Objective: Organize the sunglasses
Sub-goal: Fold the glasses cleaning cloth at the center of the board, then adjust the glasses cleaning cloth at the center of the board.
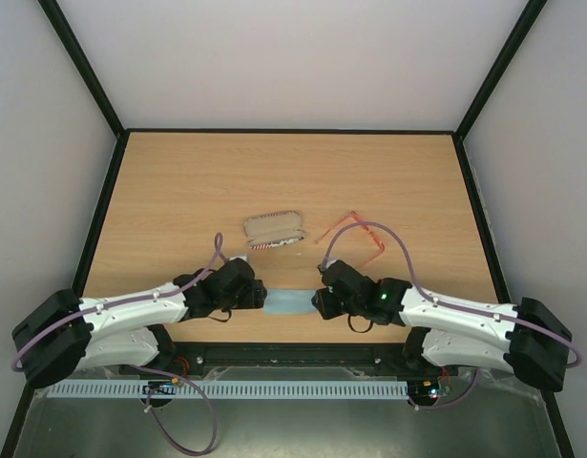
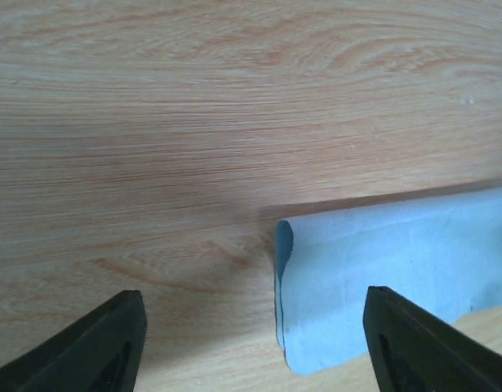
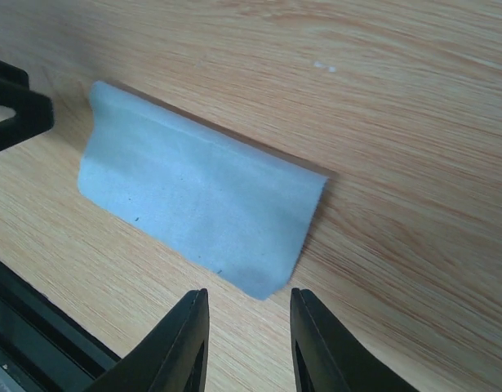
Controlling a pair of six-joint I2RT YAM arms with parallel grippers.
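While hovering low near the 6 o'clock edge of the wood-grain worktop (image 1: pixel 274 172), flanking a light blue cloth (image 1: pixel 286 302): left gripper (image 1: pixel 258 292) at its 9 o'clock, right gripper (image 1: pixel 318 301) at its 3 o'clock. Left fingers (image 2: pixel 95 347) spread wide, with the cloth's curled edge lying between them. Right fingers (image 3: pixel 189 343) parted by a narrow gap, pinching nothing, with a cloth corner just ahead of the tips. Sunglasses (image 1: pixel 355 234), thin and red-orange, lying on bare wood at 1 o'clock from the cloth, well apart from both grippers. Oblong glasses case (image 1: pixel 274 230), beige with a red-striped strip, at 9 o'clock from the sunglasses, near but not touching.
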